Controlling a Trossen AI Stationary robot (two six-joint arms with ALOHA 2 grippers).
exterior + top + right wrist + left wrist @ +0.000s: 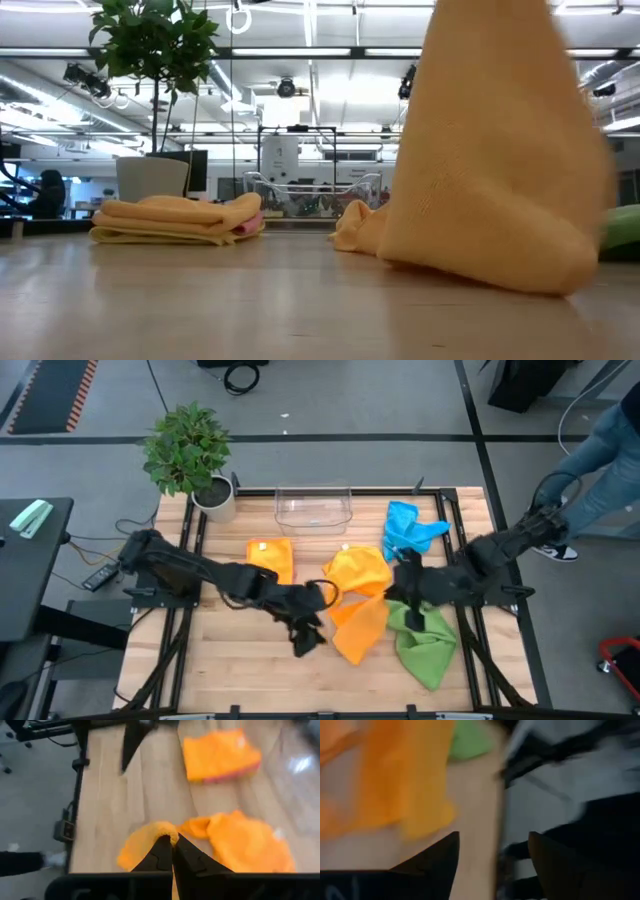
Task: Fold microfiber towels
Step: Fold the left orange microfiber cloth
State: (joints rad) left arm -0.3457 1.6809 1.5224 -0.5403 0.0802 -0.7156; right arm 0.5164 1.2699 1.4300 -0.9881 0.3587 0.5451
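Left gripper (306, 640) well above the table at centre-front, fingers (437, 860) spread, empty; right gripper (172, 851) pinched tight, arm reaching inward.

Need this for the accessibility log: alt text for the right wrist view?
The right gripper, fingers shut, pinches an edge of an orange towel hanging above the wooden table. Farther off sits a folded stack, orange on top with pink at its edge.

A pale wooden worktop (230, 660) stands on a grey floor (330, 400). A potted plant (188, 455) sits at its far left corner, a clear plastic bin (314, 506) by its far edge. Long ceiling lights (300, 55) brighten the open hall behind. A person's leg (600, 455) shows at far right.
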